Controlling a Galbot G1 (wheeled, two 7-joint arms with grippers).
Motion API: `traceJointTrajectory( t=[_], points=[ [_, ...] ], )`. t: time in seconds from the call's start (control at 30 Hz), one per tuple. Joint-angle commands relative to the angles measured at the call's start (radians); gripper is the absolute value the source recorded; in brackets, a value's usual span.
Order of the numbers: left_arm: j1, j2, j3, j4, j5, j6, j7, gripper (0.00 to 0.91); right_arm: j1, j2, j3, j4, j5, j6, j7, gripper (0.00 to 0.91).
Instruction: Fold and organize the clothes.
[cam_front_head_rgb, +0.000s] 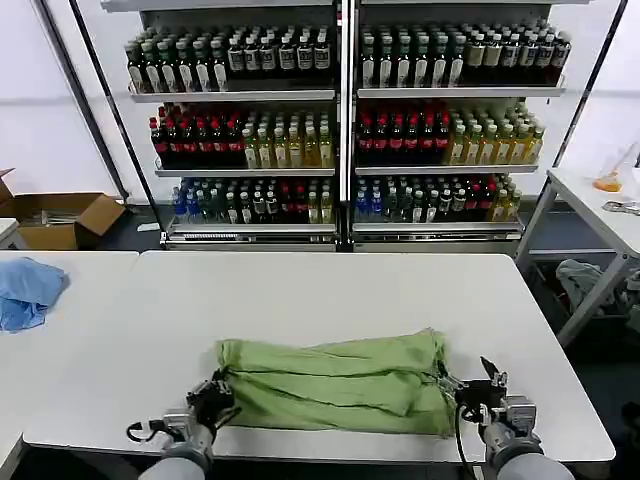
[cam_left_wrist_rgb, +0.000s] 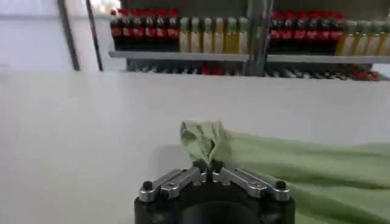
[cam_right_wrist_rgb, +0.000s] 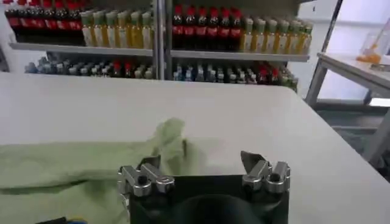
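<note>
While lying folded lengthwise mid-table (cam_front_head_rgb: 330, 290), polo shirt (cam_front_head_rgb: 340, 385) stretched 9-to-3 o'clock. Left gripper (cam_front_head_rgb: 216, 393) clenched on 9 o'clock edge. Right gripper (cam_front_head_rgb: 478, 388) released at 3 o'clock.

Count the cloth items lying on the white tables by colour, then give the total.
Light green: 1, the polo shirt, on the near table
Light blue: 1, the cloth, on the left table
Total: 2
</note>
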Motion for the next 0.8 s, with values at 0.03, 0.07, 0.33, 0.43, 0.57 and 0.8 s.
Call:
traceJointTrajectory(
  t=[0.03, 0.07, 0.33, 0.43, 0.57, 0.8],
  points=[
    [-0.018, 0.166, -0.269, -0.004, 0.016, 0.023, 0.035, 0.02, 0.007, -0.004, -0.007, -0.001, 0.001, 0.001, 0.0, 0.907],
    [-0.015, 0.18, -0.304, -0.009, 0.004, 0.026, 0.043, 0.02, 0.008, -0.004, -0.008, -0.001, 0.001, 0.002, 0.0, 0.907],
    [0.008, 0.183, -0.368, -0.176, -0.505, 0.054, 0.098, 0.02, 0.012, -0.001, -0.021, -0.005, -0.002, 0.003, 0.002, 0.907],
    [0.0, 0.147, -0.339, -0.25, -0.685, 0.046, 0.151, 0.02, 0.008, -0.003, -0.02, 0.0, -0.003, 0.003, 0.003, 0.907],
    [-0.021, 0.119, -0.263, -0.311, -0.827, 0.045, 0.165, 0.02, 0.004, -0.009, -0.013, 0.007, -0.003, 0.003, 0.003, 0.907],
    [-0.024, 0.066, -0.087, -0.33, -0.877, 0.031, 0.144, 0.03, 0.008, -0.009, -0.009, 0.007, -0.003, 0.003, 0.003, 0.907]
  ],
)
